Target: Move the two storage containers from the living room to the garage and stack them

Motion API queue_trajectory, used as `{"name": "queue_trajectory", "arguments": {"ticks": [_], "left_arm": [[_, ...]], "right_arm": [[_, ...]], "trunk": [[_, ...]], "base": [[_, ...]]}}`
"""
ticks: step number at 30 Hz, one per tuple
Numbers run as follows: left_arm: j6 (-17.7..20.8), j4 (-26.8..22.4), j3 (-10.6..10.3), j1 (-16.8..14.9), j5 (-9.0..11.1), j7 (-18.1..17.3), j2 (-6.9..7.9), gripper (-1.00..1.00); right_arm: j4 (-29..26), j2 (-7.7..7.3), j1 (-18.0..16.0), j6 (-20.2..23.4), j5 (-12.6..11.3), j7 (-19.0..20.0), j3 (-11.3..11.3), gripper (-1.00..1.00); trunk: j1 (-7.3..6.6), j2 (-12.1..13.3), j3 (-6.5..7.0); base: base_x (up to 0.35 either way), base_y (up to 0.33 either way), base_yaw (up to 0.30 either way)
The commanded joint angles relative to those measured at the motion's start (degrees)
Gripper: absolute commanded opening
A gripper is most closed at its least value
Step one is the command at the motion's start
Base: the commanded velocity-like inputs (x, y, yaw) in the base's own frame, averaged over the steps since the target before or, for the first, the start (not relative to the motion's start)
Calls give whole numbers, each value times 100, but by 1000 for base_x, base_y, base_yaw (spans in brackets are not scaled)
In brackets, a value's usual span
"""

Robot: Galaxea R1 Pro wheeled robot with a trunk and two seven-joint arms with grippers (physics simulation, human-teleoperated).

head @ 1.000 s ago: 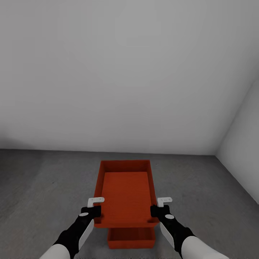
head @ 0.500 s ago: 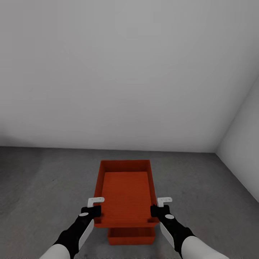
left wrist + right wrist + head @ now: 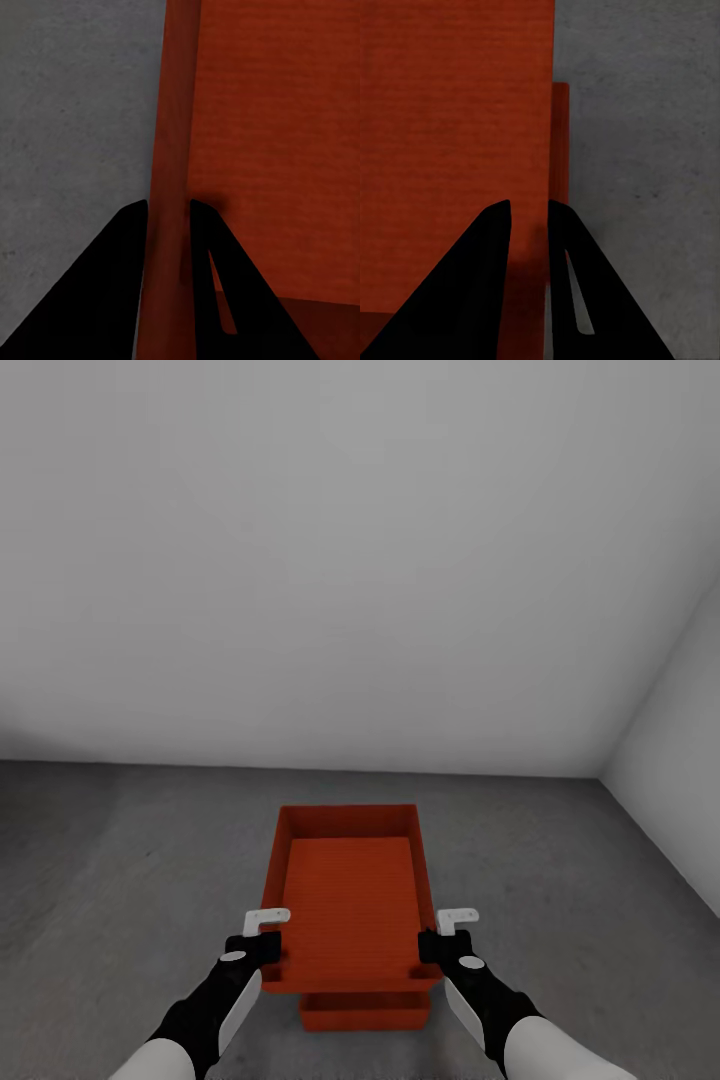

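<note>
Two pale grey walls meet at right corner above dark grey floor. Upper storage container held level between grippers, above lower container on floor; contact between bins unclear. Left gripper pinches its left side wall, right gripper its right wall, fingers straddling rim.

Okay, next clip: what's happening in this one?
The robot stands in a bare grey room and holds one red-orange container by its two side walls, the left gripper on one wall and the right gripper on the other, jaws shut over the rims. A second red-orange container sits on the dark grey floor beneath the held one's near end. The held bin is not yet stacked.
</note>
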Motion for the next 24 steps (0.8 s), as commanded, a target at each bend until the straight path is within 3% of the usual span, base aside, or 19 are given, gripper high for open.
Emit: {"name": "queue_trajectory", "arguments": {"ticks": [1,24], "left_arm": [[-14,-111,109,-5,-30,87,9,-100],[-14,-111,109,-5,-30,86,9,-100]], "right_arm": [[19,-111,-3,-24,-66,-404,-86,-100],[18,-111,-3,-24,-57,-396,-86,-100]], "trunk": [[0,-4,-15],[0,-4,-228]], "base": [[0,0,0],[0,0,0]]}}
